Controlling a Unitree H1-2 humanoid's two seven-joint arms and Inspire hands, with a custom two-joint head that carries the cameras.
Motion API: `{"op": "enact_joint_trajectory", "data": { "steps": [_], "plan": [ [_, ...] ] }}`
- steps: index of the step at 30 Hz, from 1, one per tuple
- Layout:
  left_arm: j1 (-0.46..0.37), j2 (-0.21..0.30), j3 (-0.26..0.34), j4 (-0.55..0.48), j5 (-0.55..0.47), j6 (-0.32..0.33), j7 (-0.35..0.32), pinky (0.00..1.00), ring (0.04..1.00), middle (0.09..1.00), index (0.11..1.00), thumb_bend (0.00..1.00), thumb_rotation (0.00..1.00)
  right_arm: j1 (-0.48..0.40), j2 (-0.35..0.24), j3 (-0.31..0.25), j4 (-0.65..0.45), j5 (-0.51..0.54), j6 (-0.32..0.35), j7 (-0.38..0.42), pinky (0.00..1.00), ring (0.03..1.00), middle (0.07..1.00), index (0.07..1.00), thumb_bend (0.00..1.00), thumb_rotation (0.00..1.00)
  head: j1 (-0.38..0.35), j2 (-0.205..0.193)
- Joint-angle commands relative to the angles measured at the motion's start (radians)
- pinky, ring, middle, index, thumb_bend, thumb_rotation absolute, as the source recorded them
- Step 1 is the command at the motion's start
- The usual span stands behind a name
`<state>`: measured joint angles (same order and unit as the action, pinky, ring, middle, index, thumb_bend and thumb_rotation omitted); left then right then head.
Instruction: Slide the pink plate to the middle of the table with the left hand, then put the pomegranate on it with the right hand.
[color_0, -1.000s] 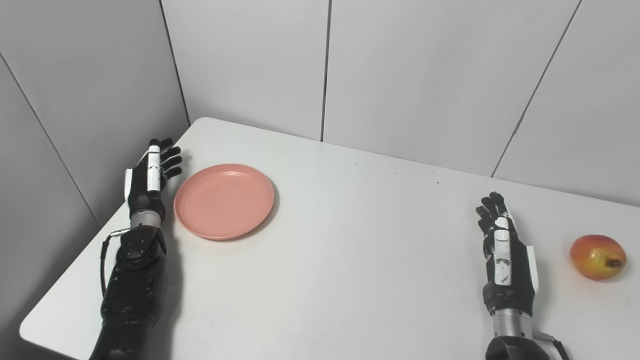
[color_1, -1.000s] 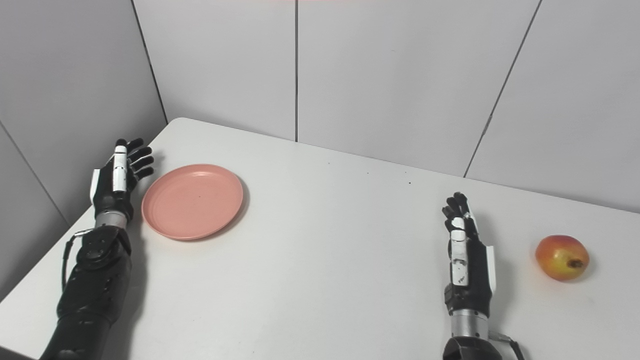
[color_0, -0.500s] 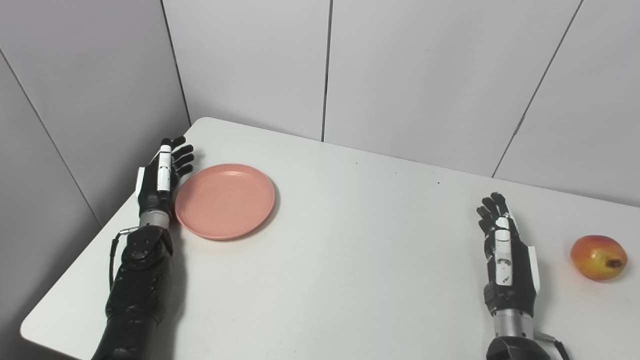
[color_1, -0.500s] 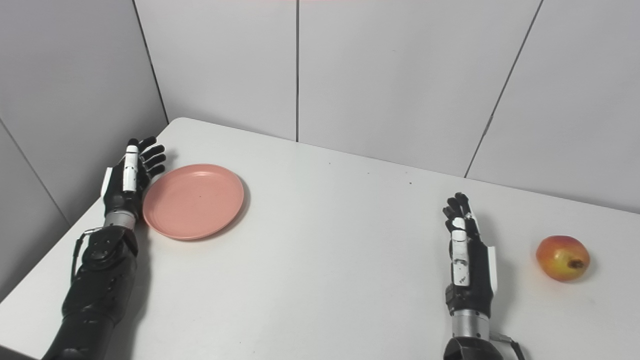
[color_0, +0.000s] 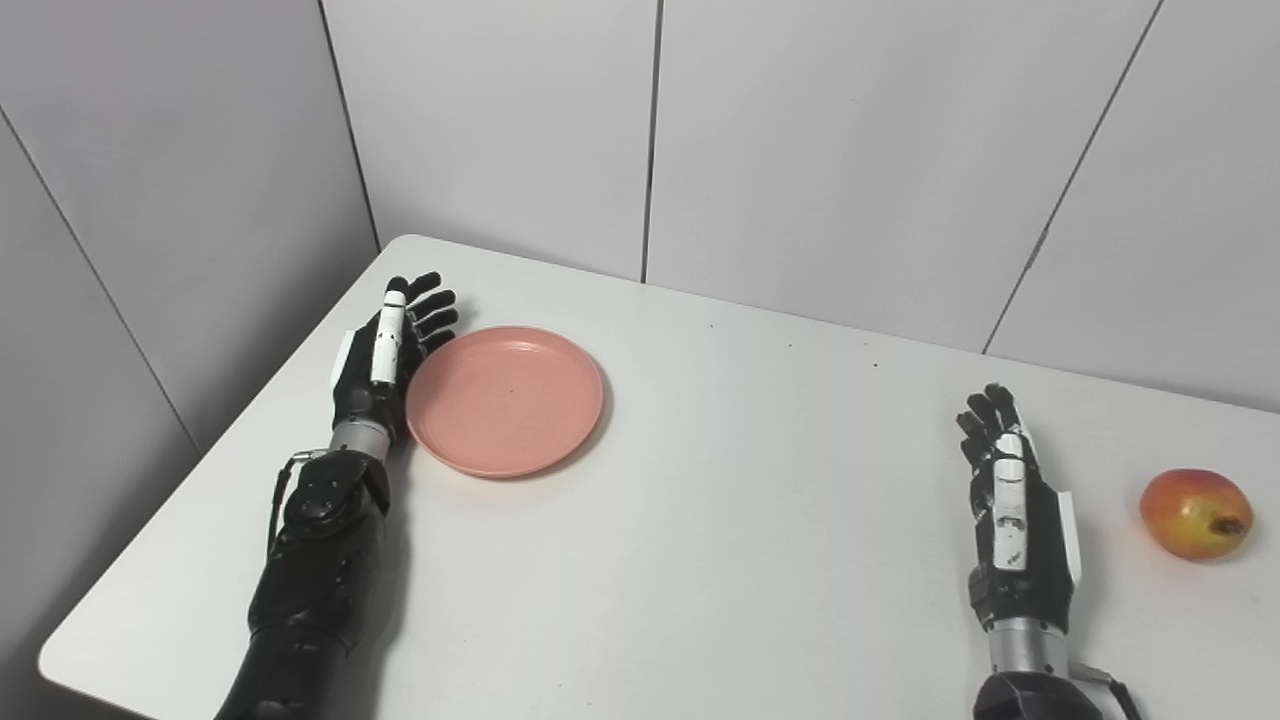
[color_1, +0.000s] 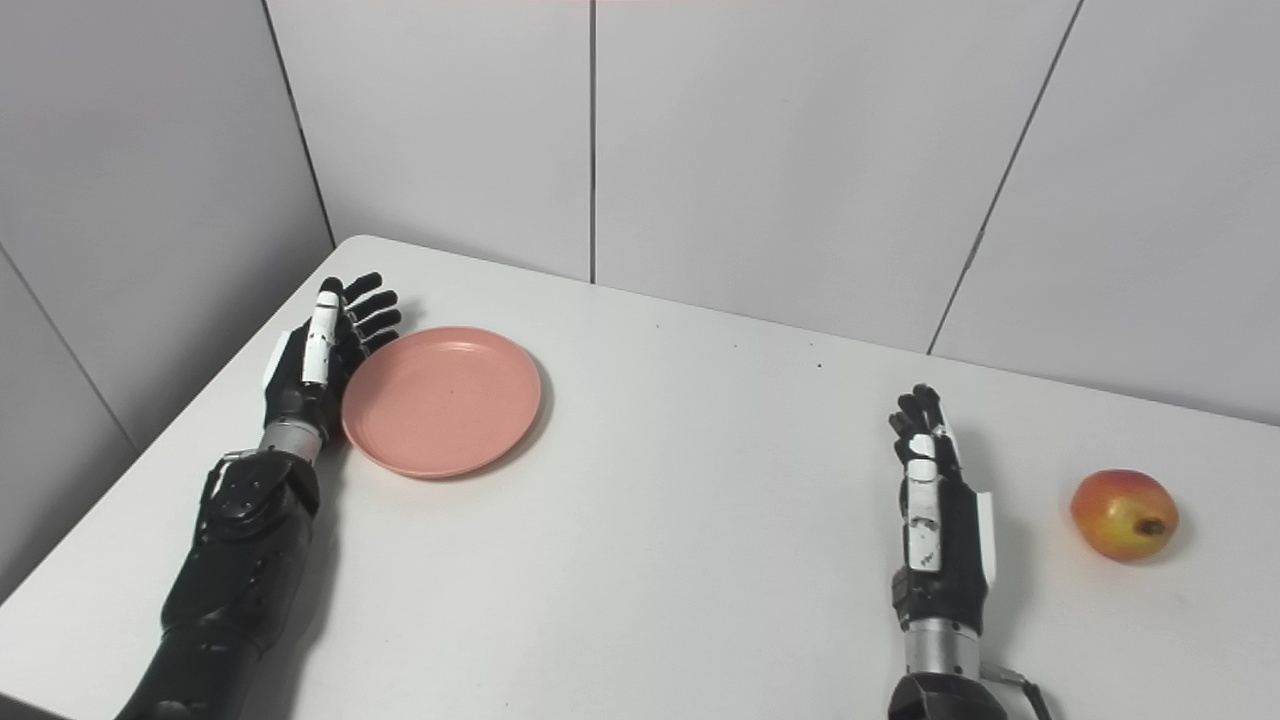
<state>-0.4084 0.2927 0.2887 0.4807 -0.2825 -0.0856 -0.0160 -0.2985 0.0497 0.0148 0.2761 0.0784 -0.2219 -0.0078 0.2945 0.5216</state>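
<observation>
So the left hand (color_0: 385, 365) is flat-ish and open, fingers spread apart, palm side pressed right up against the left edge of the pink plate (color_0: 505, 400). It isn't gripping anything, just sitting edge-on beside the rim, touching it as far as I can tell. Compared with a second ago the plate has shifted to the right along the table (color_0: 700, 560), and the hand has travelled with it, so the push is clearly underway. The plate is still on the left part of the table though, not in the middle.

Over on the other side, the right hand (color_0: 1015, 510) stands upright on its edge nearer the back of the table, fingers straight and loosely apart, holding nothing. It hasn't budged from where it was earlier. The pomegranate (color_0: 1195, 513) sits just to the right of it, near but with a clear gap between them, resting on the table close to the right edge with its little stem end pointing right. Plate and pomegranate are well apart, with bare white tabletop between them. Grey panel walls (color_0: 850, 150) stand behind the table.
</observation>
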Motion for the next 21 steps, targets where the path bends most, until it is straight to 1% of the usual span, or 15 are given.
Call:
{"op": "enact_joint_trajectory", "data": {
  "steps": [1,5,18,21],
  "plan": [
    [-0.034,0.001,-0.010,-0.039,0.003,0.027,-0.004,0.77,0.779,0.776,0.756,0.39,1.00,0.032,-0.013,-0.010,0.032,0.001,0.002,0.009,0.98,0.921,0.915,0.915,0.57,0.92,0.001,0.001],
    [-0.023,-0.017,-0.039,-0.092,0.034,0.073,0.008,0.77,0.776,0.772,0.755,0.39,1.00,0.032,-0.011,-0.011,0.032,0.000,-0.001,0.006,0.97,0.917,0.911,0.911,0.57,0.91,0.003,0.000],
    [-0.022,-0.050,-0.072,-0.138,0.044,0.090,-0.006,0.77,0.779,0.776,0.753,0.40,1.00,0.032,-0.011,-0.009,0.034,-0.009,-0.001,0.004,0.97,0.920,0.914,0.914,0.57,0.93,0.005,0.002],
    [-0.021,-0.064,-0.074,-0.151,0.022,0.099,-0.028,0.79,0.796,0.788,0.763,0.40,1.00,0.032,-0.012,-0.009,0.035,-0.003,-0.006,0.010,0.98,0.920,0.914,0.913,0.58,0.92,0.003,0.005]
  ]
}}
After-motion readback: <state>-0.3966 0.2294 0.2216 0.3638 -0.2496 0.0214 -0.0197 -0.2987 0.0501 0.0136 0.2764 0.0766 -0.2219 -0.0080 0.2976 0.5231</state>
